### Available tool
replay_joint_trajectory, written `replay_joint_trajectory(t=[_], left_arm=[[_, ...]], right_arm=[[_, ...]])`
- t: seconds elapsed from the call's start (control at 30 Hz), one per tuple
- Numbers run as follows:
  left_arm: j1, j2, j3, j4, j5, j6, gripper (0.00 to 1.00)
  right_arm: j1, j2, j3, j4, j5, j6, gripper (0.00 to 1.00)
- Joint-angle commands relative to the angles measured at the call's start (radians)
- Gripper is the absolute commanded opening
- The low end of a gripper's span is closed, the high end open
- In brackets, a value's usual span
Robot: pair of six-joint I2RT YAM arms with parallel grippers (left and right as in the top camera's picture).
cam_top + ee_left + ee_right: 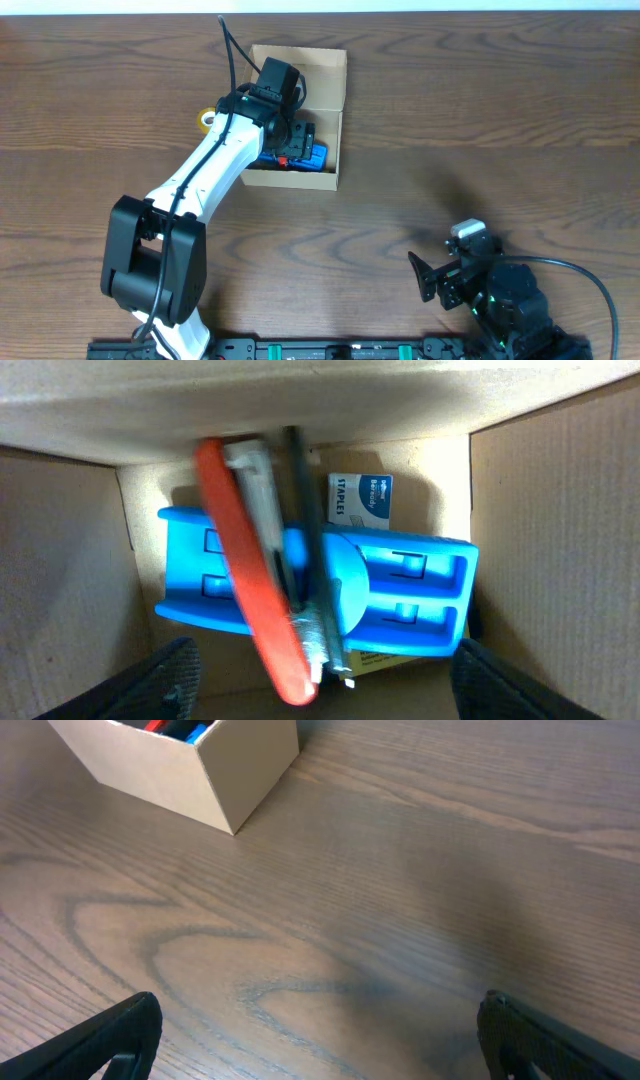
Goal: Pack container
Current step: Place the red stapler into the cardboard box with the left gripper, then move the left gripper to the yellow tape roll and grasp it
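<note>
At least four items lie in the container (322,75), set open left of centre at the table's (480,130) far side: a blue moulded body (400,590), a red-handled tool (245,570) across it, a staples packet (360,500) behind, and something yellow beneath. The left gripper (288,138) hangs above them, jaws apart and empty, as suits depositing. The right gripper (432,280) is parked well apart, jaws apart.

Wood-grain table (450,120), yellow roll (205,119), blue plastic holder (400,590) under red-handled implement (250,580), staples box (360,498)
</note>
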Motion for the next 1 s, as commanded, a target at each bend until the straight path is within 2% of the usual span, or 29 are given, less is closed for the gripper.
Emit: replay_joint_trajectory(t=[0.0,0.17,0.23,0.27,0.33,0.43,0.5,0.73,0.87,0.97], left_arm=[[-0.004,-0.014,0.032,-0.002,0.005,0.002,0.82],[0.011,-0.048,0.068,-0.001,0.070,-0.051,0.70],[0.025,-0.082,0.098,-0.008,0.095,-0.058,0.70],[0.033,-0.100,0.109,-0.010,0.099,-0.058,0.72],[0.061,-0.141,0.129,-0.011,0.088,-0.074,0.85],[0.138,-0.188,0.135,-0.012,0.001,-0.232,0.87],[0.200,-0.203,0.135,-0.011,-0.009,-0.294,0.98],[0.380,-0.175,0.135,-0.024,-0.019,-0.460,0.96],[0.423,-0.115,0.135,-0.073,-0.092,-0.598,0.95],[0.435,-0.043,0.135,-0.070,-0.100,-0.650,0.95]], right_arm=[[-0.005,-0.005,0.000,0.000,0.010,0.018,0.99],[-0.005,-0.005,0.000,0.000,0.010,0.018,0.99],[-0.005,-0.005,0.000,0.000,0.010,0.018,0.99],[-0.005,-0.005,0.000,0.000,0.010,0.018,0.99],[-0.005,-0.005,0.000,0.000,0.010,0.018,0.99],[-0.005,-0.005,0.000,0.000,0.010,0.018,0.99],[-0.005,-0.005,0.000,0.000,0.010,0.018,0.99],[-0.005,-0.005,0.000,0.000,0.010,0.018,0.99],[-0.005,-0.005,0.000,0.000,0.010,0.018,0.99],[-0.005,-0.005,0.000,0.000,0.010,0.018,0.99]])
